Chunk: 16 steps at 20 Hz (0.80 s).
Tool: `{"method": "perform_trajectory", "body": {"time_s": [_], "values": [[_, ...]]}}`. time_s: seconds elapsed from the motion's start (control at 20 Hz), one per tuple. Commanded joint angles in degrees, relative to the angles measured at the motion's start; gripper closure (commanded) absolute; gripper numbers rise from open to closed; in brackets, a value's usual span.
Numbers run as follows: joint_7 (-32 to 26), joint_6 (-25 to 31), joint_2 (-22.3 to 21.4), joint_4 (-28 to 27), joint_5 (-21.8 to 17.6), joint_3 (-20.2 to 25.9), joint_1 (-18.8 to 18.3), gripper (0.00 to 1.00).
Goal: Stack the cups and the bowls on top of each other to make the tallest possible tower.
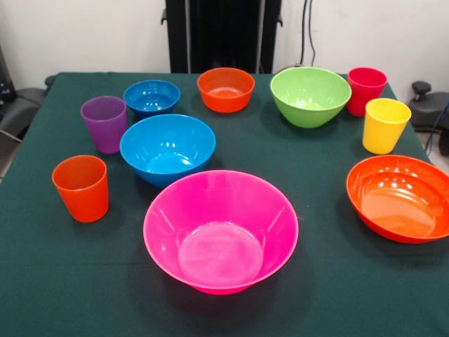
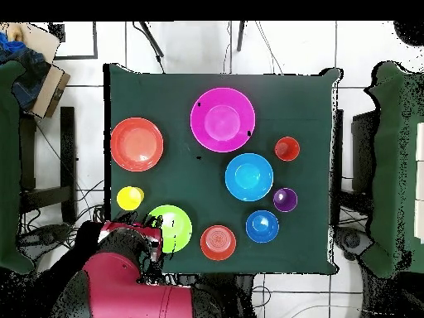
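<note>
While nothing was stacked, the pink bowl [image 1: 221, 232] sat upright near the tabletop's [image 1: 323, 281] front edge, the big orange bowl [image 1: 400, 198] at its right edge, and the large blue bowl [image 1: 167, 148] and green bowl [image 1: 310, 95] stood farther back. 2 small bowls [image 1: 225, 89] lined the far edge. 4 cups [image 1: 81, 187] stood apart along the sides. The red arm [image 2: 124, 281] hung over a corner; I cannot tell how its jaws stood.
</note>
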Motion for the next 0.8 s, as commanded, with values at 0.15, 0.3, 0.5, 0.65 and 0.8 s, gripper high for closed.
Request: {"method": "perform_trajectory", "body": {"time_s": [0.15,0.3,0.5,0.65,0.8], "values": [[-9.60,16.00,0.37,-0.49,0.87,5.59,-4.60,0.00],[-7.70,15.26,-0.35,0.55,-0.30,5.49,-4.27,0.00],[-7.75,12.66,0.68,0.81,-1.52,6.24,-5.27,0.00],[-8.24,8.87,3.05,1.53,-1.76,7.43,-6.61,0.00],[-8.13,4.08,5.67,2.64,-1.69,9.04,-7.98,0.00]]}}
